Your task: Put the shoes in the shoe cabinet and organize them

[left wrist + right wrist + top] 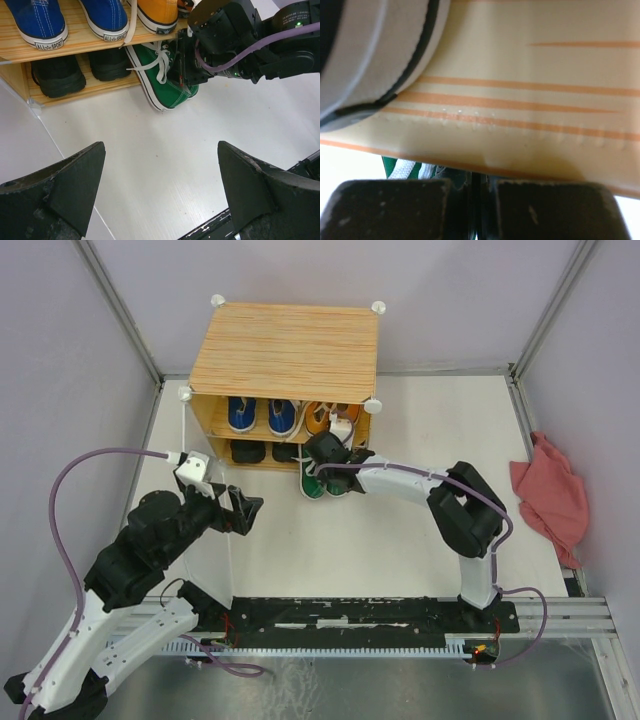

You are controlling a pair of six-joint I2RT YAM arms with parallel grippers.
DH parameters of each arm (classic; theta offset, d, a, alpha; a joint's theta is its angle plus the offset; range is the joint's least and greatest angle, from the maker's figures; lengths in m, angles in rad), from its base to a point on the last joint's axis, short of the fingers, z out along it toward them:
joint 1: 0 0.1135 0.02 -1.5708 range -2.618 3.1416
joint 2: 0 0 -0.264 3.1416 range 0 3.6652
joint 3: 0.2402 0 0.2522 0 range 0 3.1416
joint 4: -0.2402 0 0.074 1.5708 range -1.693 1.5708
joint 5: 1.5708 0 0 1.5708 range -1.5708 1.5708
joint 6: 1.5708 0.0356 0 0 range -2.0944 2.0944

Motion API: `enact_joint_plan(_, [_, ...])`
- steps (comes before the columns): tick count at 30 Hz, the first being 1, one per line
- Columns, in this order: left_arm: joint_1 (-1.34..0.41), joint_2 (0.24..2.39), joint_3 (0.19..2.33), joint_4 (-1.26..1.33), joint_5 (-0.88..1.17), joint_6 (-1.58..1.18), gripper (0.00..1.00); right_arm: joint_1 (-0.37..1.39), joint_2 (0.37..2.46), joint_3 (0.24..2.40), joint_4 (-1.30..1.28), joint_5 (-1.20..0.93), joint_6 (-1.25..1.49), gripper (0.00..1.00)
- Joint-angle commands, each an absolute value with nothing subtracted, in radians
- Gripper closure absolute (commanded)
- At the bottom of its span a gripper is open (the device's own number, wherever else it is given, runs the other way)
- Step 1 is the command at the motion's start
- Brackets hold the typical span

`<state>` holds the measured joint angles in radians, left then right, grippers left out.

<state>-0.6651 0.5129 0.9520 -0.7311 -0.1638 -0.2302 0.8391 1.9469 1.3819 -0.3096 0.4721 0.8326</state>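
The shoe cabinet (285, 350) stands at the back with its front open. Blue shoes (260, 416) and orange shoes (320, 418) sit on its upper shelf, and black boots (248, 452) sit on the lower shelf at the left. A green shoe (167, 85) lies tilted at the lower shelf's right opening, half outside. My right gripper (325, 452) is shut on its collar. In the right wrist view the shut fingers (395, 205) face the shelf board (530, 105), with green canvas and white lace (402, 169) just below it. My left gripper (160, 170) hangs open over bare table, well in front of the cabinet.
The cabinet's white translucent door (208, 540) stands swung open toward the left arm. A red cloth (550, 495) lies at the table's right edge. Grey walls enclose the table on three sides.
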Motion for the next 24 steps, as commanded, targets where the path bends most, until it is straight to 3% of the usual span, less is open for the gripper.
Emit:
enact_joint_plan(1, [-0.661, 0.523, 0.942, -0.706, -0.196, -0.181, 0.01, 0.792, 1.951, 1.467, -0.172, 0.554, 0.860, 0.98])
enact_joint_plan(5, [-0.661, 0.529, 0.940, -0.704, -0.197, -0.175, 0.01, 0.788, 1.967, 1.475, -0.168, 0.576, 0.888, 0.96])
enact_joint_plan(10, [-0.661, 0.529, 0.941, -0.702, -0.196, -0.172, 0.01, 0.788, 1.957, 1.433, -0.187, 0.564, 0.939, 0.62])
enact_joint_plan(14, [-0.662, 0.521, 0.940, -0.702, -0.195, -0.176, 0.01, 0.796, 1.910, 1.359, -0.157, 0.514, 0.949, 0.46])
enact_joint_plan(24, [-0.660, 0.501, 0.944, -0.703, -0.195, -0.189, 0.01, 0.873, 1.713, 1.276, -0.308, 0.483, 0.848, 0.33])
